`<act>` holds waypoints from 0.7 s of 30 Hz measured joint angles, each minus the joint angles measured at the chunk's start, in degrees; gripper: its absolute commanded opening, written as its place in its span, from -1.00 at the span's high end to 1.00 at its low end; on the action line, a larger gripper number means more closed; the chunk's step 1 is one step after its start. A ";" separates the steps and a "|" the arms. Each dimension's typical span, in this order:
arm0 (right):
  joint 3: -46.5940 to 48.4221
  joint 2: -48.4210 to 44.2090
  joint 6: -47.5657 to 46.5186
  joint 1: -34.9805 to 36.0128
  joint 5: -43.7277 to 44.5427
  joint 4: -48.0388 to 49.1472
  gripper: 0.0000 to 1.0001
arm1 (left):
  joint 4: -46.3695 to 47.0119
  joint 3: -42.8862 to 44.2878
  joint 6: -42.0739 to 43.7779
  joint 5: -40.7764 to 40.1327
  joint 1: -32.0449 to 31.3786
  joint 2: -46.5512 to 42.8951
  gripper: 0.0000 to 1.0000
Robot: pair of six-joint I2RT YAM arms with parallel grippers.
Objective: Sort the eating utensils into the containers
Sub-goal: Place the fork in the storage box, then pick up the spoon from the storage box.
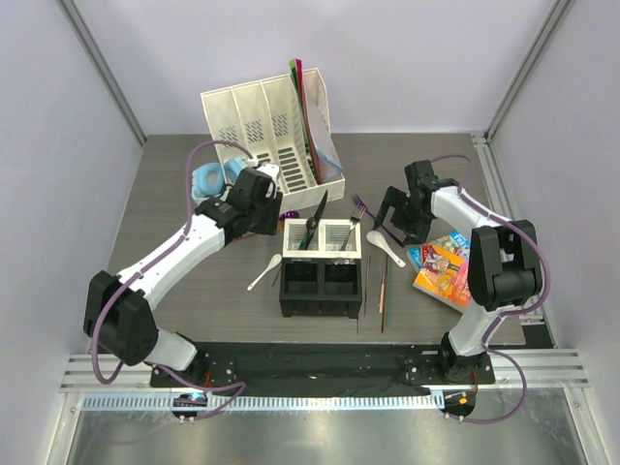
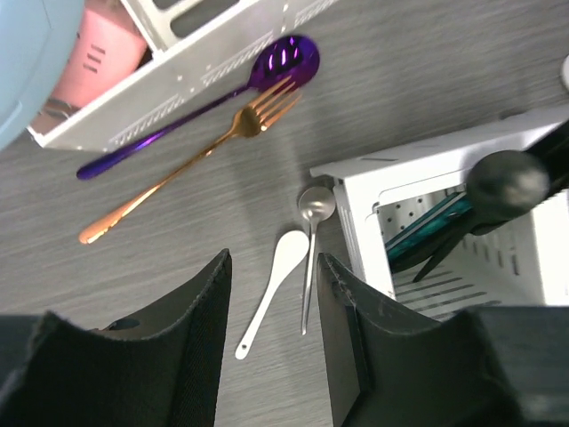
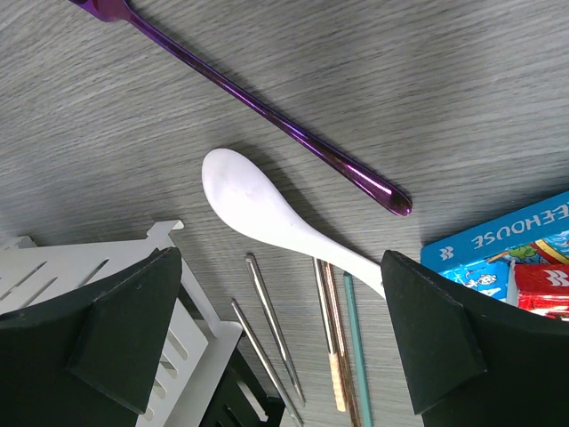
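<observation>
The four-cell caddy [image 1: 321, 289] stands mid-table; a black utensil [image 1: 315, 221] leans in its rear left white cell [image 2: 449, 169]. My left gripper [image 1: 271, 217] hovers just left of that cell, open and empty [image 2: 271, 356]. Below it on the table lie a white soup spoon [image 2: 272, 288] and a small metal spoon [image 2: 312, 233], with a copper fork [image 2: 191, 165] and a purple spoon [image 2: 286, 62] further off. My right gripper [image 1: 389, 221] is open [image 3: 276, 329] over a second white soup spoon [image 3: 267, 213], metal chopsticks [image 3: 274, 327], brown chopsticks [image 3: 332, 351] and a purple fork handle [image 3: 267, 111].
A tall white file organiser [image 1: 266, 126] stands at the back, with blue headphones [image 1: 207, 180] to its left. A colourful book [image 1: 448, 267] lies right of the caddy, under my right arm. A teal stick [image 3: 356, 347] lies beside the brown chopsticks.
</observation>
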 measured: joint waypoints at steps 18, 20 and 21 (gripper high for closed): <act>-0.22 -0.20 0.35 0.00 0.00 0.26 -0.99 | -0.35 -3.82 -4.98 5.99 1.25 5.97 0.14; -0.48 -0.44 0.50 0.00 0.00 0.52 -0.99 | -0.39 -3.85 -5.55 5.90 1.38 5.38 0.13; -0.66 -0.57 0.57 0.00 0.02 0.74 -0.99 | -0.44 -3.85 -5.73 5.77 1.46 4.94 0.12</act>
